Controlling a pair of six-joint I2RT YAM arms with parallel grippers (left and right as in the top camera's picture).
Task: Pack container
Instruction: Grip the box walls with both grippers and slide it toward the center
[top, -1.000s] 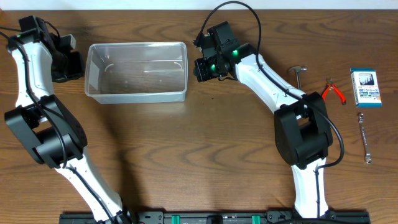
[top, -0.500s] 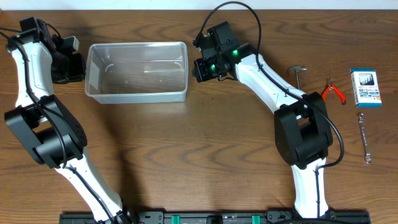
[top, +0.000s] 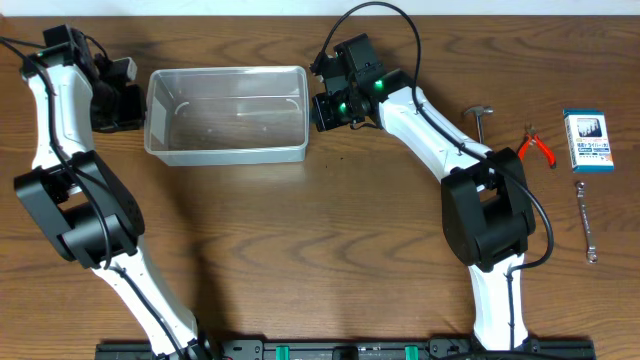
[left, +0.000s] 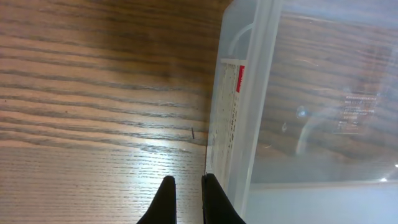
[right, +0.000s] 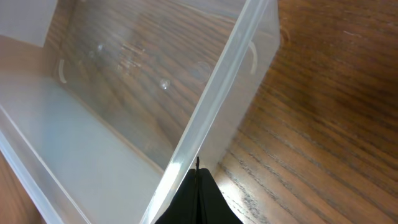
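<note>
Positioning step: your empty container sits at the desk's 11 o'clock, left claw closed, seemingly empty, against its 9 o'clock end, right claw closed empty at 3 o'clock; next, open one for the pliers.

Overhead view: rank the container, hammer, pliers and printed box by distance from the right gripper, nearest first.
1. container, at the tips of the right gripper.
2. hammer, just beyond that arm.
3. pliers, red-handled, further out.
4. printed box, near the table's end.
</note>
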